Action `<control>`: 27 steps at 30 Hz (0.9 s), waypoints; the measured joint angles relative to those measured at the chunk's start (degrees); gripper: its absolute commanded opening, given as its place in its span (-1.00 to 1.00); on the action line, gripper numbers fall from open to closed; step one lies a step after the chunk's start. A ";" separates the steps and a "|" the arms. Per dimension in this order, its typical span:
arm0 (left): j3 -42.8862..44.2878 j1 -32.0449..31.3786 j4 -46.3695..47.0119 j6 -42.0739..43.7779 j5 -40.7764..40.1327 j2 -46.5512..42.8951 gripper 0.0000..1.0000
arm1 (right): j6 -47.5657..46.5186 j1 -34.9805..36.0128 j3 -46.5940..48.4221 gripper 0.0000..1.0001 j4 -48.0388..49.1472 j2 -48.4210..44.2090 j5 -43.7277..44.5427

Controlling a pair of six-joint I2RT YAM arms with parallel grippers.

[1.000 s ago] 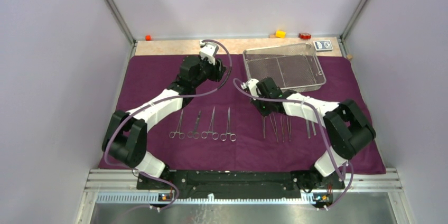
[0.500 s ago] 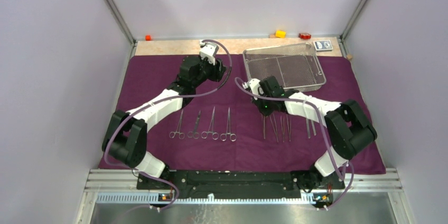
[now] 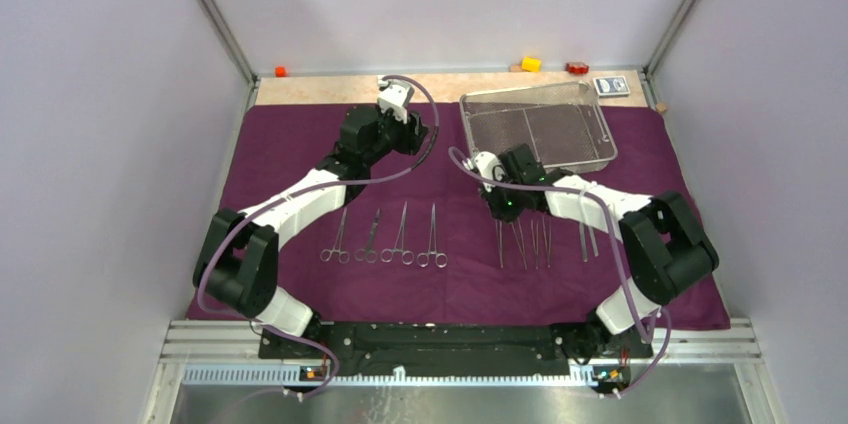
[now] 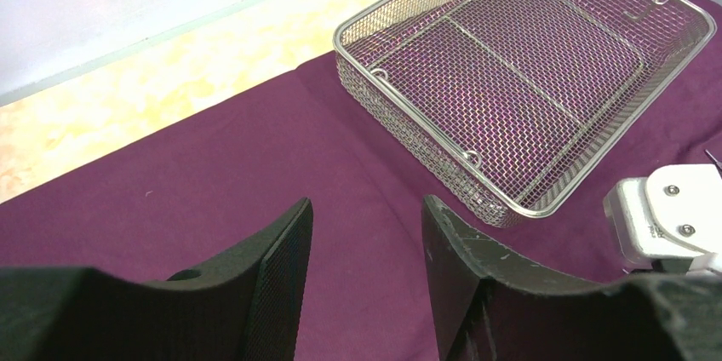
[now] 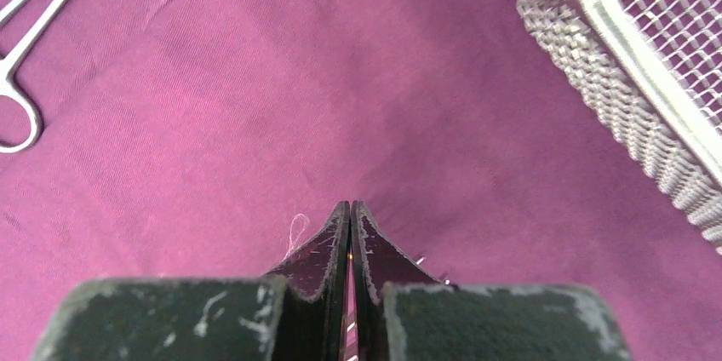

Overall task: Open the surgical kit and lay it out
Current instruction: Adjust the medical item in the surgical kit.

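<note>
On the pale table (image 3: 320, 90) lie a purple cloth (image 3: 290, 144), orange block (image 3: 280, 71), yellow block (image 3: 531, 64), red block (image 3: 576, 68) and card packet (image 3: 611, 86).

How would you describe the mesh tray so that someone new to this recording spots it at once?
Start from the purple cloth and look to its far right corner. There sits the steel tray, a rectangular wire-mesh basket with raised walls, empty. Unlike the clamps and tweezers lying flat in rows along the near side, it alone stands up from the cloth.
</note>
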 measured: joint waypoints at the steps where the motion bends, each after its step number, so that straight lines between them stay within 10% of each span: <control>1: 0.00 0.00 0.00 0.00 -0.02 0.00 0.11 | -0.24 0.00 -0.28 -1.00 0.02 -0.11 -0.44; 27: -0.33 0.02 0.04 -0.28 0.83 0.00 0.12 | -4.28 -3.45 -0.68 -1.00 -0.87 -0.09 -7.56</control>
